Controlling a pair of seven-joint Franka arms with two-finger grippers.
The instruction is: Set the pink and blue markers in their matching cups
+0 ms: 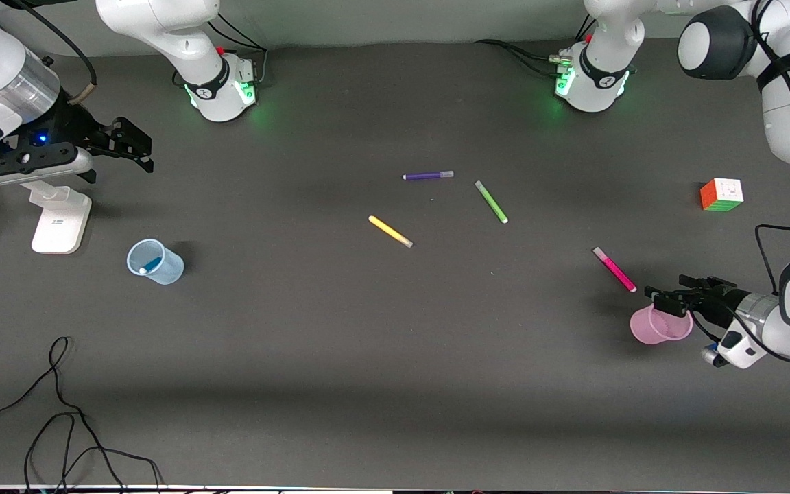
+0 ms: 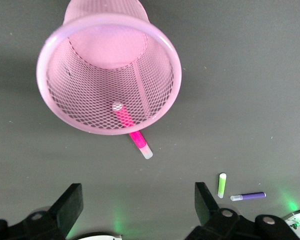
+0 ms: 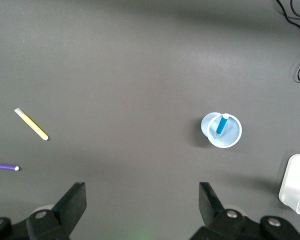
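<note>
Pink marker (image 1: 615, 269): it lies flat on the counter (image 1: 340, 343) toward my left arm's end, slanted, its pale cap end pointing toward my bases. In my left wrist view its tip (image 2: 131, 127) shows through the cup's mesh wall.
Pink cup (image 1: 655, 325): it stands on the counter just beside the pink marker's tip, nearer to the front camera than the marker. Its wall (image 2: 85, 107) is a fine mesh, and nothing lies inside it.
Blue marker (image 1: 150, 265): it stands inside the blue cup, leaning against the wall, with its pale cap end (image 3: 221, 124) upward.
Blue cup (image 1: 155, 261): it is upright on the counter toward my right arm's end, well apart from the pink cup.
My left pincer (image 1: 669, 300): it hangs over the pink cup's rim, fingers (image 2: 70, 205) spread wide, holding nothing.
My right pincer (image 1: 131, 144): it is raised above my right arm's end of the counter, fingers (image 3: 72, 202) spread, empty; this arm waits.
Yellow pen (image 1: 390, 231): it lies near the middle of the counter.
Green pen (image 1: 491, 201): it is beside the yellow one, toward my left arm's end.
Purple pen (image 1: 428, 175): it lies farther from the front camera than both.
Puzzle cube (image 1: 721, 194): it sits toward my left arm's end, farther from the front camera than the pink marker.
White stand (image 1: 60, 218): it is near the blue cup, farther from the front camera.
Black cable (image 1: 59, 412): it lies looped near the front edge.
</note>
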